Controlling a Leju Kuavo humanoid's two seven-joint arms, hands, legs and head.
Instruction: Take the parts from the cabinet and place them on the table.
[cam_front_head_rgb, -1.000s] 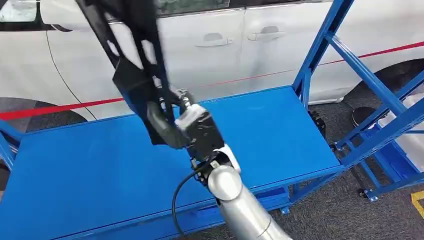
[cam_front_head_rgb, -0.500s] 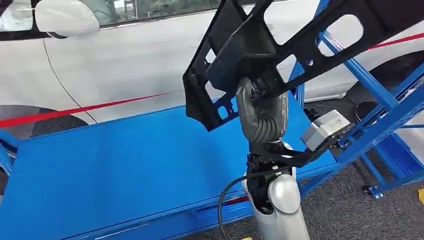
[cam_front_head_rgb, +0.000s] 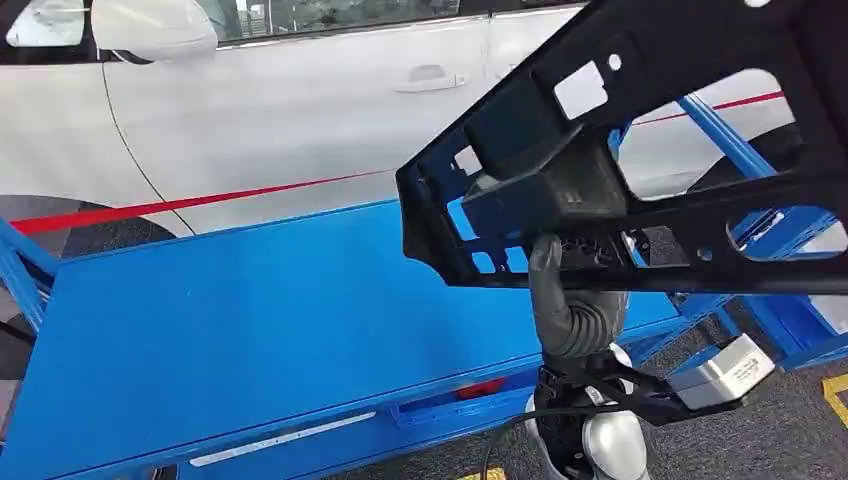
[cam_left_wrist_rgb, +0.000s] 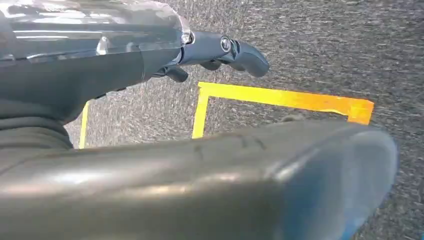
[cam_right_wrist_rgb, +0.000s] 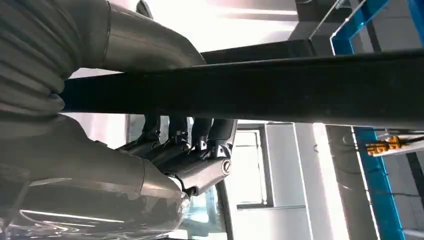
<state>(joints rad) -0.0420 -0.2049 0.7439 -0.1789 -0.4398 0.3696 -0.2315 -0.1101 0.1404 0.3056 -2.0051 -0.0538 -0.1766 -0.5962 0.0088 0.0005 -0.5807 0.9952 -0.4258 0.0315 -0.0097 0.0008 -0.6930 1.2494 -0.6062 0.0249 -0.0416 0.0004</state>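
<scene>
black part (cam_front_head_rgb: 640, 150), blue table (cam_front_head_rgb: 250, 310) — white car (cam_front_head_rgb: 300, 110), red stripe (cam_front_head_rgb: 200, 203)

Car workshop: white car (cam_front_head_rgb: 300, 110), blue racking (cam_front_head_rgb: 760, 180)

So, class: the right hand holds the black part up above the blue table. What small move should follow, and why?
Probably lower it. The right hand grips the black part from below, raised above the blue table, whose bare surface lies beneath it.

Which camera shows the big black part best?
The head view. There the black part shows its holes and frame shape, held up over the blue table by the right hand. The right wrist view shows just a dark bar of it. The left wrist view looks at floor.
</scene>
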